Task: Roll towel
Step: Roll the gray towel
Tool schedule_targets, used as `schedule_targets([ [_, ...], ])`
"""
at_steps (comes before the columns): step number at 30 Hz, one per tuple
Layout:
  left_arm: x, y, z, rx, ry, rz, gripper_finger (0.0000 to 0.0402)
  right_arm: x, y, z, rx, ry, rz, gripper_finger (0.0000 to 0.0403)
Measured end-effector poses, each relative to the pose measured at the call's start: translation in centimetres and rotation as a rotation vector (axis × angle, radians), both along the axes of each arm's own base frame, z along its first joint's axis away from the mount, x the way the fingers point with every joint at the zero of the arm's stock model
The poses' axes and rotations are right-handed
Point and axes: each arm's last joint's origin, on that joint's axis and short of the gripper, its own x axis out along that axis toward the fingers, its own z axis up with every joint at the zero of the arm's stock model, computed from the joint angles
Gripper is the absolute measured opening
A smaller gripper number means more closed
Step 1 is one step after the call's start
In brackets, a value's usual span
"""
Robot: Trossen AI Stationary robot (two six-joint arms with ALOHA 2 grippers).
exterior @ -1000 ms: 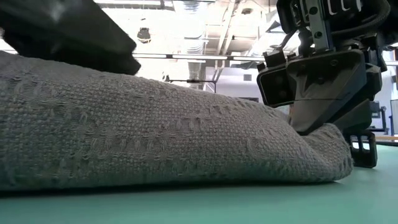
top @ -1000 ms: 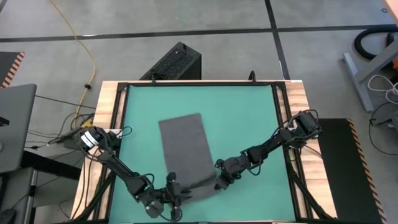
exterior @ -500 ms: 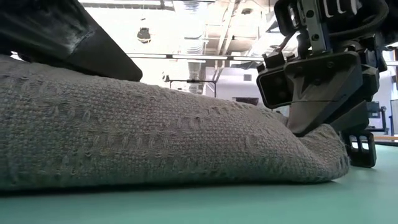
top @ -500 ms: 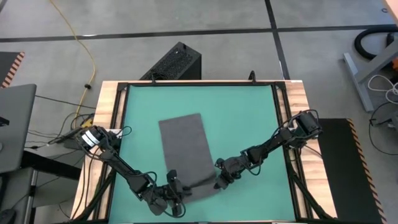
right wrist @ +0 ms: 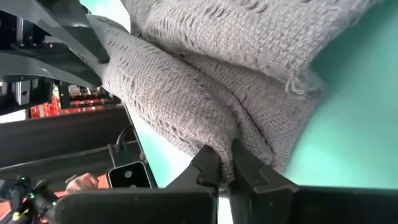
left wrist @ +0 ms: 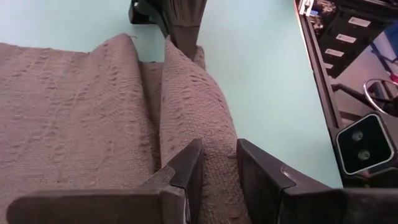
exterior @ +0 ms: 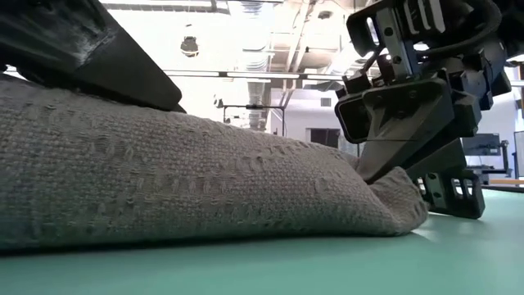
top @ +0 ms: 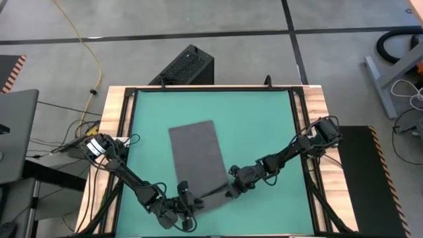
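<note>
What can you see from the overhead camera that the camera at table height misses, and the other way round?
Only overhead: the whole dark grey rectangular cloth towel lying flat on the green mat, the wooden table edge, both arms reaching to its near end, a black box on the floor. Only at table height: the towel's coarse weave close up, the ceiling lights in the room behind. Both: the right tool pinching the folded near edge, the left tool at the same edge.
</note>
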Motion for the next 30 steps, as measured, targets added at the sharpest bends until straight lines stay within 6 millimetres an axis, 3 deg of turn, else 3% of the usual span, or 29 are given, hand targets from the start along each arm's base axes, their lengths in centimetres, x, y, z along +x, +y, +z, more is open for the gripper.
schedule_targets([
  [4,0.0,0.0,0.0,-0.035,0.004,0.005,0.0078,0.0,0.0,0.0,-0.013,-0.005,-0.011,0.0032],
  [12,0.0,0.0,0.0,-0.054,0.009,0.004,0.0007,-0.2,0.4,0.0,-0.053,-0.024,-0.020,0.0033],
  [24,0.4,0.5,-0.4,-0.104,0.070,-0.030,0.0000,-0.1,0.3,0.0,-0.100,-0.041,-0.083,0.0093],
  [30,0.4,1.6,-1.2,-0.088,0.157,0.028,0.0000,-0.5,1.3,0.1,-0.023,-0.031,0.030,0.0135],
])
